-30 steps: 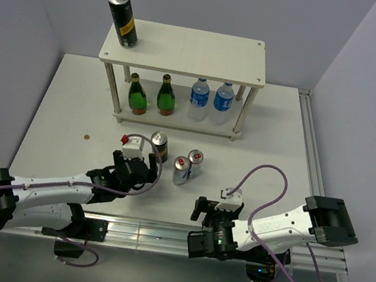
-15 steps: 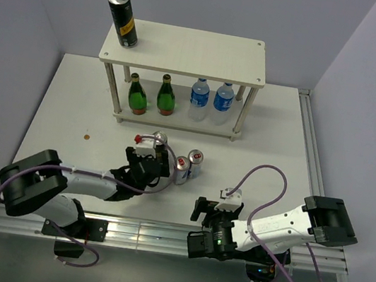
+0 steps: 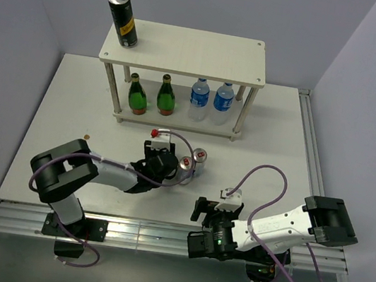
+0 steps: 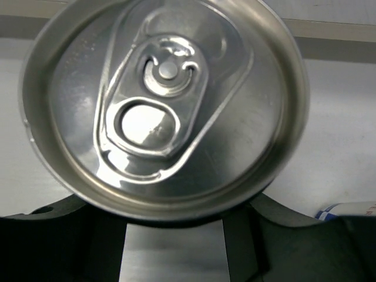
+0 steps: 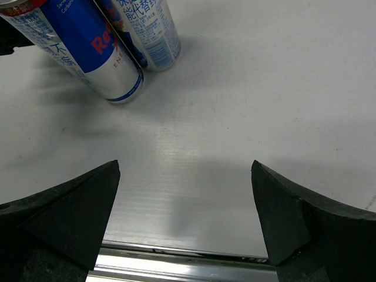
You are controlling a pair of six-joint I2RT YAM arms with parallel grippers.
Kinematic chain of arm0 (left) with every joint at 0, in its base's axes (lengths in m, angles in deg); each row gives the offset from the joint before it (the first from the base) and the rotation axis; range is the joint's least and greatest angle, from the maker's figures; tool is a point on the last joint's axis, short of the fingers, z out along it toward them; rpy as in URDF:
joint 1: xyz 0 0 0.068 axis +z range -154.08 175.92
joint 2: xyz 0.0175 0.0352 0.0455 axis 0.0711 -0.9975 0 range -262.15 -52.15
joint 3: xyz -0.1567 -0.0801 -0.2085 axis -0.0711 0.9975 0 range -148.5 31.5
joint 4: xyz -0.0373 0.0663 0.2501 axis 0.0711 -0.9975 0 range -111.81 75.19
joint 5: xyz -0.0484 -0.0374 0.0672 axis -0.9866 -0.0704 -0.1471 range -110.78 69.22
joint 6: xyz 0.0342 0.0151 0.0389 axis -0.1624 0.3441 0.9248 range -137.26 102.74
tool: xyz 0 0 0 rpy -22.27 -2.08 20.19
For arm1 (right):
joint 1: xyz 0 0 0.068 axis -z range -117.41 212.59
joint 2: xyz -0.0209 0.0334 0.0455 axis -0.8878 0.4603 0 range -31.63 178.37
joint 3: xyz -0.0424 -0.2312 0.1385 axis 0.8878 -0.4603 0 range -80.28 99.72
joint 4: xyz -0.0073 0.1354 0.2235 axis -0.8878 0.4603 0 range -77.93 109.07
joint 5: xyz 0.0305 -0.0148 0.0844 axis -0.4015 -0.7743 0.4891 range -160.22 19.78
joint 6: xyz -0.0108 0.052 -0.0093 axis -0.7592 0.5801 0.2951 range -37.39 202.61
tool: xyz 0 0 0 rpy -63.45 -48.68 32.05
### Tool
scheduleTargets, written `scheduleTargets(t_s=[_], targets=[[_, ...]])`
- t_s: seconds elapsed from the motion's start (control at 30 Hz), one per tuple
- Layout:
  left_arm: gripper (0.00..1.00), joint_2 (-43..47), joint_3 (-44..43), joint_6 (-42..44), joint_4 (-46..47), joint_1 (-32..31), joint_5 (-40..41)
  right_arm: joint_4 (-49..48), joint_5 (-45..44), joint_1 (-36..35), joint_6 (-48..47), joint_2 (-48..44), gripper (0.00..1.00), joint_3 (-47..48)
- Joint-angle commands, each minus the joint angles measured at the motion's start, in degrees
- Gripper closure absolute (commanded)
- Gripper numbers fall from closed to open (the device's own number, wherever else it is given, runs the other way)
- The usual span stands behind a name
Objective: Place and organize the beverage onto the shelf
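A tall black can [image 4: 164,100] fills the left wrist view, its silver lid seen from above. My left gripper [image 4: 173,226] is shut on its body; in the top view the gripper [image 3: 161,162] hides the can. Another black can [image 3: 123,20] stands on the left end of the shelf's [image 3: 202,54] top board. Two green bottles [image 3: 136,95] [image 3: 166,96] stand on the lower board. Two slim blue-silver cans [image 3: 186,164] [image 3: 202,158] stand on the table just right of the left gripper, also seen as slim cans [image 5: 88,50] in the right wrist view. My right gripper [image 5: 185,167] [image 3: 195,226] hovers open and holds nothing near the front edge.
Two clear water bottles with blue labels [image 3: 199,100] [image 3: 223,102] stand on the lower board's right half. A small brown spot [image 3: 85,137] marks the white table [image 3: 72,101]. A metal rail [image 3: 159,235] runs along the front edge. Grey walls close in on both sides.
My left gripper has moved right and forward over the black can on the table and shut on it. The right arm has not moved, and the slim cans have shifted slightly right.
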Motion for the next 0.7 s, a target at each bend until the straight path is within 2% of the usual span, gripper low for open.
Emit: scheduleTargets(t_s=[0.0,0.07,0.1,0.23,0.4,0.67], targets=[[1.00,8.9,-4.0,-0.4,-6.9,0.1,5.9,-0.3,-1.4,-0.5,1.8,-1.1,0.00,-0.4],[1.00,14.6,-6.6,-1.3,-14.0,-0.7,7.1,-0.5,-1.5,-0.4,1.8,-1.0,0.00,-0.6],[1.00,16.3,-10.3,-1.4,-22.0,-1.1,7.4,-0.8,-1.5,-0.5,1.7,-0.9,0.00,-0.8],[1.00,21.4,-22.2,2.3,-35.9,-1.1,7.2,-2.0,-1.7,-0.4,1.2,-0.5,0.00,-1.1],[1.00,23.8,-36.2,14.4,-36.9,0.0,6.3,-4.2,-2.0,-0.4,-0.5,0.3,0.00,-0.8],[1.00,15.8,-55.5,22.7,-38.9,10.6,-2.1,-3.3,-2.0,-0.5,0.2,0.4,0.00,-0.1]])
